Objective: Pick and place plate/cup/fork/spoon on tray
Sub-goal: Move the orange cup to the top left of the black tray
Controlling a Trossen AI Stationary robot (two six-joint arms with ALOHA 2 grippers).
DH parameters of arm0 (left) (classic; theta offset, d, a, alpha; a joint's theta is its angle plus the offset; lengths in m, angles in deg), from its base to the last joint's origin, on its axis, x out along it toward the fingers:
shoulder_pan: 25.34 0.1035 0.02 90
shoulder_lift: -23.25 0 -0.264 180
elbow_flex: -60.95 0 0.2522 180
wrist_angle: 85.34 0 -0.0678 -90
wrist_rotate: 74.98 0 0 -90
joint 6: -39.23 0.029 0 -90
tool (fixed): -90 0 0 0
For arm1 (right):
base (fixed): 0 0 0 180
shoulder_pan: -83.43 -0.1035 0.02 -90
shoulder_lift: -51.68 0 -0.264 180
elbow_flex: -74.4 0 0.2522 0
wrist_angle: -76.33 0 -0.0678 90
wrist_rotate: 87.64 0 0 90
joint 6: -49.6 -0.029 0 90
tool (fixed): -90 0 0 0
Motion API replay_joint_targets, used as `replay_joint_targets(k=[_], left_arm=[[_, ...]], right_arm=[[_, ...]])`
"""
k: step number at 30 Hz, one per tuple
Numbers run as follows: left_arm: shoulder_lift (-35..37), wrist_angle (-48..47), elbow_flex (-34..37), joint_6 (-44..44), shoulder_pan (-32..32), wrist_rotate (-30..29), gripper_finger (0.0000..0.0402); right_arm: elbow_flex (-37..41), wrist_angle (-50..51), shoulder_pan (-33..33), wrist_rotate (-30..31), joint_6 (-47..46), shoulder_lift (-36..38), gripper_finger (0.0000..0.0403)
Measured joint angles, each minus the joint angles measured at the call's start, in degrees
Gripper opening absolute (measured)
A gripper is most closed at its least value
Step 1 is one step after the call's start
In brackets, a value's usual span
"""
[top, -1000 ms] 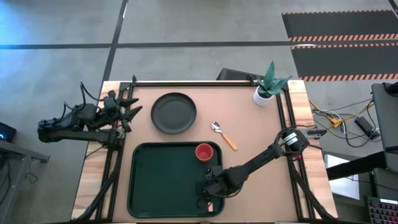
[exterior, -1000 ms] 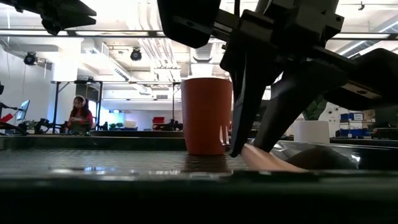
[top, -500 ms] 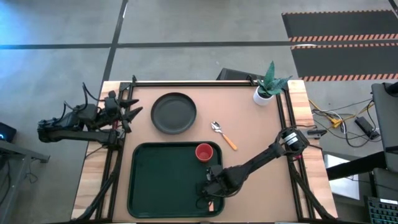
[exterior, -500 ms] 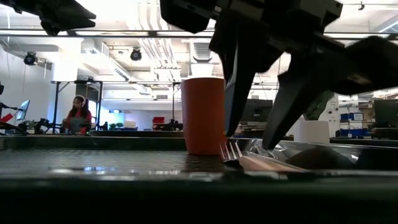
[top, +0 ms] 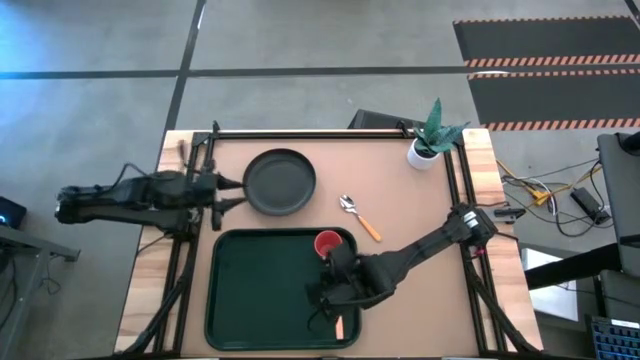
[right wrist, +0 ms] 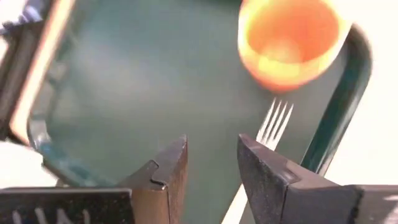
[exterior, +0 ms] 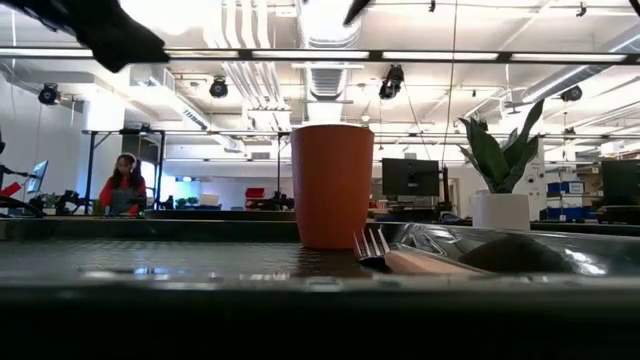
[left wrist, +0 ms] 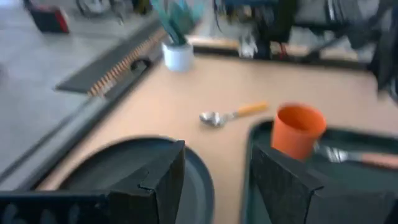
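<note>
Right gripper (top: 325, 296) hangs over the tray (top: 250, 290), fingers spread and empty, hiding most of the fork (top: 340, 325); only its orange handle shows at the tray's 5 o'clock corner. From table height the fork's silver tines (exterior: 372, 243) poke out beside the red cup (exterior: 331, 186), which stands at the tray's 1 o'clock corner. Left gripper (top: 222, 190), fingers parted, sits at the round, dark, raised-rim plate's (top: 280, 181) 9 o'clock edge. The spoon (top: 360, 216) lies on bare table at the plate's 4 o'clock.

Bright ceiling lights overhead; both wrist views motion-blurred.
</note>
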Motion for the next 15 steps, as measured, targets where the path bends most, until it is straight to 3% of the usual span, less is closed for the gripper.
replay_joint_targets(k=[6,9,15], left_arm=[[-12.2,0.2,-3.2,0.0,0.0,10.0,0.0168],[-18.4,1.0,-5.8,0.0,0.0,13.5,0.0168],[-28.3,2.5,-14.4,2.2,-0.2,14.2,0.0168]], right_arm=[[-11.2,18.6,0.7,8.7,4.7,0.5,0.0128],[-7.5,18.8,1.3,11.3,8.5,5.4,0.0128],[-2.9,19.1,2.1,17.9,16.5,14.7,0.0128]])
